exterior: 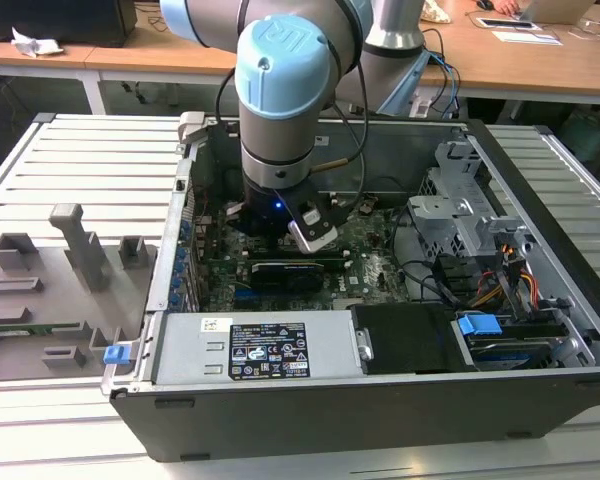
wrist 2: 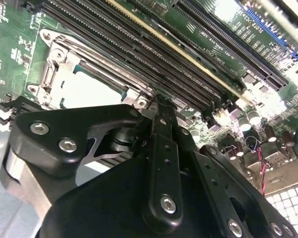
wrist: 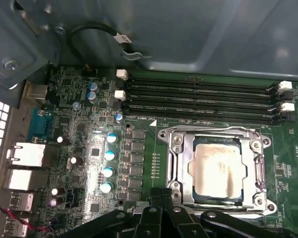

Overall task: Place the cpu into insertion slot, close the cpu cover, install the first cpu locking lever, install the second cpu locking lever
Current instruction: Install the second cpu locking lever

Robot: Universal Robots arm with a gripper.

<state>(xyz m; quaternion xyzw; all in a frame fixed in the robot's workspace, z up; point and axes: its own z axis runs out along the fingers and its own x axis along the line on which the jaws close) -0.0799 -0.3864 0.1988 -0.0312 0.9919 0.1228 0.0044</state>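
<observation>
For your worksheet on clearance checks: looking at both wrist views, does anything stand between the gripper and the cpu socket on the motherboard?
Nothing visible does. In the first wrist view the gripper sits just beside the cpu cover, which lies closed over the cpu in the insertion slot. The memory slots lie on both sides of the socket, with one bank right beside the gripper.

Even overhead room light keeps the exterior view bright, with the computer case (exterior: 380,300) interior in shadow beneath the arm, while glare washes out the cpu (wrist 2: 87,91) top in both wrist views and the near gripper (wrist 2: 159,163) linkage appears soft and dark.
</observation>
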